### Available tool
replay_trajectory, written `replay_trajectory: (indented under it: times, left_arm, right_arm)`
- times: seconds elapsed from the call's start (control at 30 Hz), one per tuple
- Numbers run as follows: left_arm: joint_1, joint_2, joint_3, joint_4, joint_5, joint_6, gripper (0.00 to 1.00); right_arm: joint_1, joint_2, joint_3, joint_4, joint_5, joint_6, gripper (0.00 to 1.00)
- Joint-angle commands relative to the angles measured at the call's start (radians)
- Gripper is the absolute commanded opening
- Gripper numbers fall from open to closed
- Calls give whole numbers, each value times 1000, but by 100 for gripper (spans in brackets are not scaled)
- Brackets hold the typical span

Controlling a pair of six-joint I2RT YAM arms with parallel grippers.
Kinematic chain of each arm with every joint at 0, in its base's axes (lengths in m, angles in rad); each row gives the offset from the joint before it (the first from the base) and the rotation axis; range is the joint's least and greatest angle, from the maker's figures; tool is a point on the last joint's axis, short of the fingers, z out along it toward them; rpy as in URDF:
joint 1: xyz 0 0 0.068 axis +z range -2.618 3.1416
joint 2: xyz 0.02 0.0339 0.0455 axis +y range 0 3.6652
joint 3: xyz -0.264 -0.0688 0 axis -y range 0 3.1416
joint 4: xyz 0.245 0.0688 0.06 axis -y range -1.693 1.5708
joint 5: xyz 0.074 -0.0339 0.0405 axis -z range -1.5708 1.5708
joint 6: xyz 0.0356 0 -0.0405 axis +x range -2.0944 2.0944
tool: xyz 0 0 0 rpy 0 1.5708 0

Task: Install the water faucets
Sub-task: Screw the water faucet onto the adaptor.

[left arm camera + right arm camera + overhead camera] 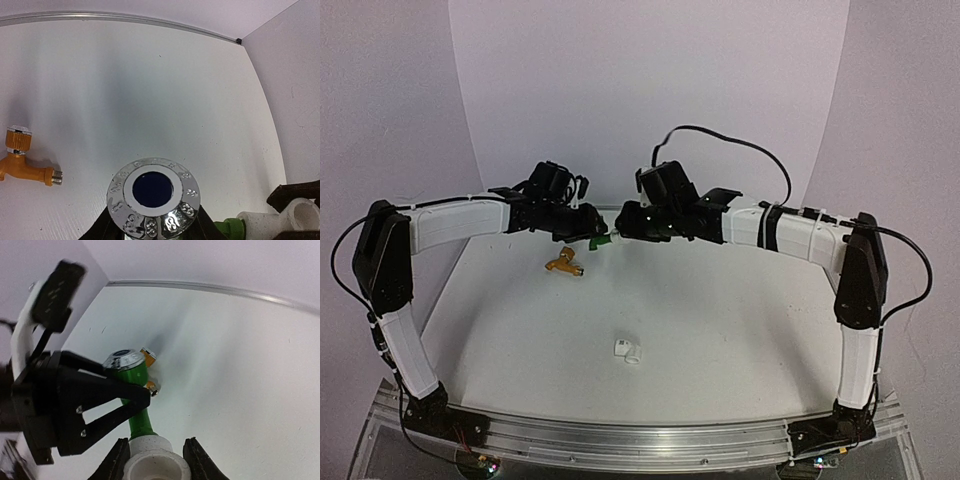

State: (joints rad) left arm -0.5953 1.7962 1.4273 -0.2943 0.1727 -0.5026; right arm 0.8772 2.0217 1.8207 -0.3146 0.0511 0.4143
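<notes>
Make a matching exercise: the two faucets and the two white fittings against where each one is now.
1 green faucet
2 orange faucet
3 white fitting at the green faucet's end
4 other white fitting

a lying on table, near side
b in right gripper
c lying on table, far side
d in left gripper

Pairs: 1-d, 2-c, 3-b, 4-a

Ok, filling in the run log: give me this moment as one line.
left tool: shut on green faucet | right tool: shut on white fitting, meeting faucet's end | orange faucet, spare fitting: loose on table
</notes>
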Motion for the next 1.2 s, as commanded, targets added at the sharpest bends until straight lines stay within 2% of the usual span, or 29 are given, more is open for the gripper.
replay_trajectory:
  times: [0.0,0.1,0.17,0.23,0.33,0.43,0.57,0.77,0.83,1.07,1.17]
  left_arm:
    - [8,-53,56,36,-77,-47,0]
    - [9,-58,50,40,-84,-51,0]
    - [9,-62,41,41,-83,-50,0]
    - [9,-67,34,41,-80,-46,0]
    - [9,-70,25,41,-73,-41,0]
    - [10,-72,20,41,-52,-31,0]
    - [9,-71,14,39,-24,-13,0]
    - [9,-52,35,8,36,-4,0]
    - [8,-39,49,-12,51,0,0]
    - [10,-3,85,-52,87,0,0]
    - [9,1,87,-51,98,-2,0]
  right_arm:
    - [-48,-67,-74,-41,173,790,0]
    - [-47,-59,-51,-41,116,933,1]
    - [-47,-47,-30,-39,95,939,11]
    - [-48,-34,10,-37,88,863,28]
    - [-49,-40,2,-3,85,691,49]
    - [-57,-98,-84,85,70,449,68]
    - [-63,-198,-204,188,23,-18,92]
    - [-60,-319,-310,159,-355,-762,97]
    - [-58,-359,-366,168,-373,-967,98]
    - [-40,-290,-315,128,-317,-1406,97]
    - [-38,-247,-269,132,-307,-1450,97]
